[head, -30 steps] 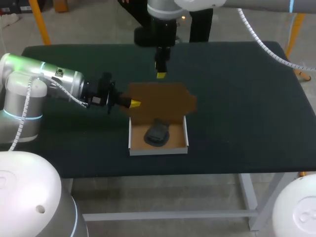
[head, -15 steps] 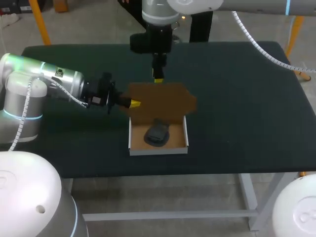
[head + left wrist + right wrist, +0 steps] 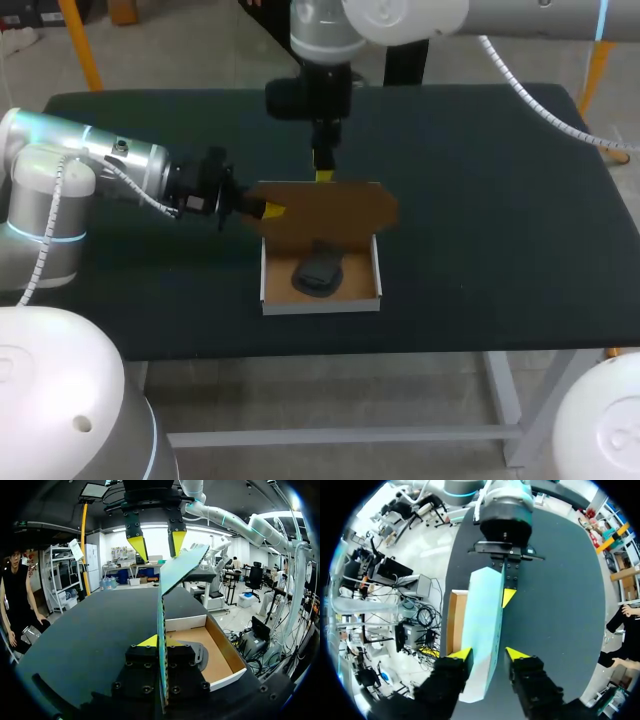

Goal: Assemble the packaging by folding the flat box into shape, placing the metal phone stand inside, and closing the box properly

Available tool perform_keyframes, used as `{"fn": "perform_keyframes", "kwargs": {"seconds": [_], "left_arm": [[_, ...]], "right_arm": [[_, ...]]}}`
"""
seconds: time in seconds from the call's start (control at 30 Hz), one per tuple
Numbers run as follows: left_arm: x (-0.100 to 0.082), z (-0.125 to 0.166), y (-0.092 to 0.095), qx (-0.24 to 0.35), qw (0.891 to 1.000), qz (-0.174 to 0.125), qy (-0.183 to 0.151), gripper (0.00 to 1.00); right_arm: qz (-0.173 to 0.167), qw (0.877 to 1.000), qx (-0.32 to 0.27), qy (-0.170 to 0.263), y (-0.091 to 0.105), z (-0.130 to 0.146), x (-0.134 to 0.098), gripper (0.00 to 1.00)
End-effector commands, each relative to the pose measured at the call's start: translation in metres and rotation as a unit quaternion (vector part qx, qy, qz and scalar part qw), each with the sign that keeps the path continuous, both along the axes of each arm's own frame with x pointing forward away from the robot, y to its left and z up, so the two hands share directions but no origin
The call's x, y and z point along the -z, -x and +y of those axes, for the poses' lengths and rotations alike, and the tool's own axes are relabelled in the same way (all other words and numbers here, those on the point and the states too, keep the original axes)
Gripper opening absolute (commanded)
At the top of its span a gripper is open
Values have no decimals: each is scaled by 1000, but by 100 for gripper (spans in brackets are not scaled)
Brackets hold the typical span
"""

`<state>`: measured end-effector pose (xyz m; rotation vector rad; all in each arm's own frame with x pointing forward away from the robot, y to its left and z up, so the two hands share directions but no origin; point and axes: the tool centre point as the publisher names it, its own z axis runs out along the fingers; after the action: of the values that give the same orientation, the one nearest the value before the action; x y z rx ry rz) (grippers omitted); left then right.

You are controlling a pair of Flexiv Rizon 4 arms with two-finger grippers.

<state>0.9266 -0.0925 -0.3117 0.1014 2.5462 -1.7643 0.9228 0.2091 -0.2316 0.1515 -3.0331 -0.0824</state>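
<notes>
Holding the lid (image 3: 330, 205) up over the box (image 3: 320, 303), left gripper (image 3: 272, 210) pinched on it, right gripper (image 3: 323, 176) open at its top edge, stand (image 3: 318, 272) already inside, only closing left.

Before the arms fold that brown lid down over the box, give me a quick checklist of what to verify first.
1. Contents: dark metal phone stand lies inside the white-walled cardboard box: ok.
2. Grip: left hand shut on the brown cardboard lid at its side edge: ok.
3. Second grip: right hand open, the lid's far edge between its fingers, not clamped: not ok.
4. Stand sits below the box rim: cannot tell.
5. Lid tabs lined up with the walls: cannot tell.
</notes>
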Motion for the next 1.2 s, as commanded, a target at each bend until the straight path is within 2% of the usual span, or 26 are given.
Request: {"fn": "perform_keyframes", "kwargs": {"seconds": [0.03,0.5,1.2], "left_arm": [[2,0,0,2,1000,1,1,0],[2,0,0,2,1000,1,1,0],[2,0,0,2,1000,1,1,0]], "right_arm": [[-7,1000,0,-3,6,-2,2,45],[-20,1000,-4,0,11,2,6,45],[-37,999,-1,5,7,5,18,49]]}}
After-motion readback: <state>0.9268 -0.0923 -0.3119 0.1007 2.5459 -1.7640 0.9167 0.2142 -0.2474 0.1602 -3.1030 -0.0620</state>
